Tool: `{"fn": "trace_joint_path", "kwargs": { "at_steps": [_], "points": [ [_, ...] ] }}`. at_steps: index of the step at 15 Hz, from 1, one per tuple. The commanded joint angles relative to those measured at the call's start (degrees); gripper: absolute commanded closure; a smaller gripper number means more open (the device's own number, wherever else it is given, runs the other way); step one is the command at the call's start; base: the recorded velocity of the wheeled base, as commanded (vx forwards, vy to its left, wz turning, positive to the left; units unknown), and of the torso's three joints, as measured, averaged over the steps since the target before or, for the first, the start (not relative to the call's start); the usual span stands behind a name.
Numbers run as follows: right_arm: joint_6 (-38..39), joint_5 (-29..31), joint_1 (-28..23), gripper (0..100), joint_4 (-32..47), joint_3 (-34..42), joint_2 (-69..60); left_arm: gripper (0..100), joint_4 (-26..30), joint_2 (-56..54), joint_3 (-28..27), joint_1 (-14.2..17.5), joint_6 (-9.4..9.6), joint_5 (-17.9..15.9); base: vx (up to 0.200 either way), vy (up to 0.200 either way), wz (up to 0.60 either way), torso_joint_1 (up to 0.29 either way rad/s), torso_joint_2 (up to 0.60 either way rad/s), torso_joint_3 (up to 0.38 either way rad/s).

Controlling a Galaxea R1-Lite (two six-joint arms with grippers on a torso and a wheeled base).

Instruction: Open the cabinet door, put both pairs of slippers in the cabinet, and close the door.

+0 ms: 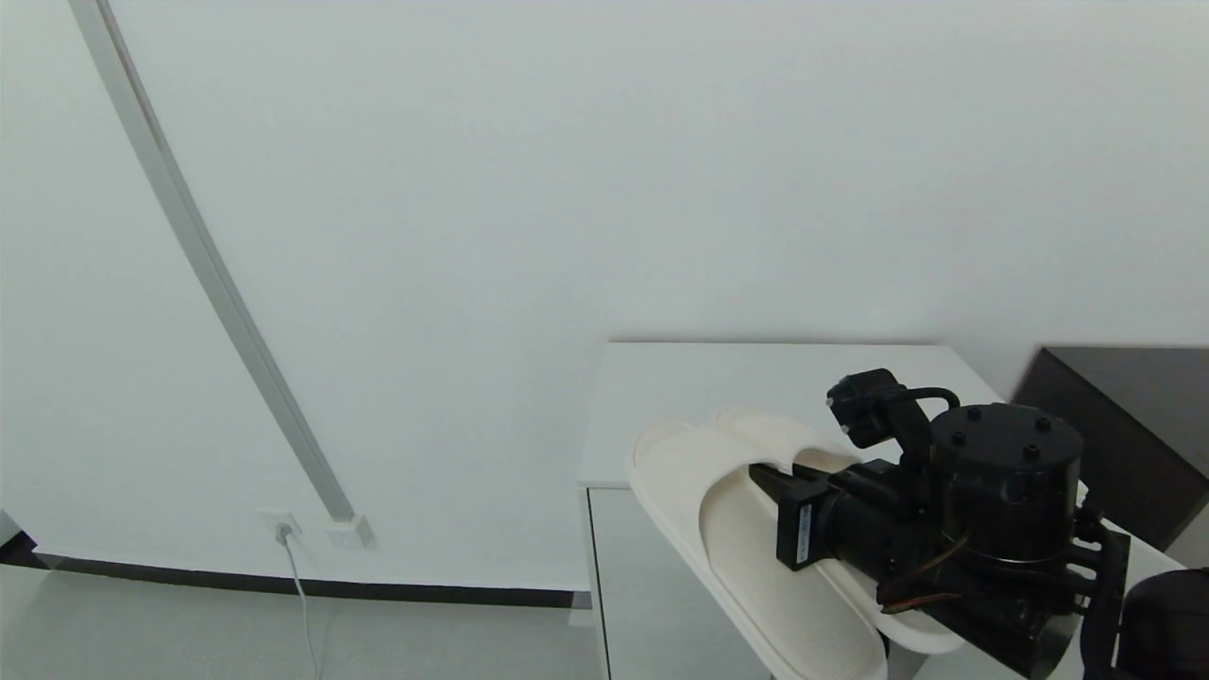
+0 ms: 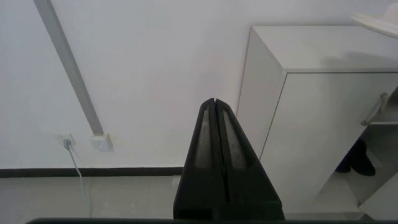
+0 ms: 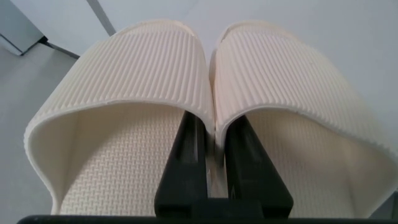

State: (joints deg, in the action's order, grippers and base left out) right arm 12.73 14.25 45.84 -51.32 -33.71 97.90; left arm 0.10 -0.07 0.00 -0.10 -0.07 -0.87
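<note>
A pair of cream slippers (image 1: 746,529) hangs in the air over the front left corner of the white cabinet (image 1: 756,382). My right gripper (image 1: 770,477) is shut on the pair. In the right wrist view one finger sits inside each slipper (image 3: 155,81), and the two inner strap edges are pinched together between the fingers of the right gripper (image 3: 208,134). My left gripper (image 2: 214,109) is shut on nothing, out to the left of the cabinet (image 2: 323,93). A cabinet door (image 2: 323,130) with a bar handle (image 2: 375,111) faces it. Beside the handle a compartment stands open.
Dark shoes (image 2: 357,158) stand low in the open compartment. A dark cabinet (image 1: 1124,425) stands to the right of the white one. On the white wall are a slanted grey strip (image 1: 208,264) and a socket with a cable (image 1: 283,534), above bare grey floor.
</note>
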Motion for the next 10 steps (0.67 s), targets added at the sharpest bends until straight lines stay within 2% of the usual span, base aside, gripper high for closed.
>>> {"fn": "trace_joint_path", "kwargs": {
  "at_steps": [1, 2, 6, 10],
  "points": [
    [0.02, 0.25, 0.04, 100, -0.01, 0.75, 0.27, 100, -0.01, 0.07, 0.0, 0.01, 0.25, -0.01, -0.2, 0.0, 0.0, 0.002, 0.01, 0.002],
    [0.02, 0.25, 0.04, 100, -0.01, 0.84, 0.27, 100, -0.01, 0.07, 0.0, 0.01, 0.25, -0.01, -0.2, 0.0, 0.0, -0.002, 0.01, 0.002],
    [0.11, 3.15, 0.04, 100, -0.97, 1.01, 2.91, 100, -0.01, 0.07, 0.0, 0.01, 0.07, -0.01, 0.0, 0.0, 0.0, 0.0, 0.0, 0.0],
    [-2.27, 2.71, 0.13, 100, -1.59, 2.15, 2.91, 100, -0.01, 0.07, 0.0, 0.01, 0.07, -0.01, 0.0, 0.0, 0.0, 0.0, 0.0, 0.0]
  ]
}}
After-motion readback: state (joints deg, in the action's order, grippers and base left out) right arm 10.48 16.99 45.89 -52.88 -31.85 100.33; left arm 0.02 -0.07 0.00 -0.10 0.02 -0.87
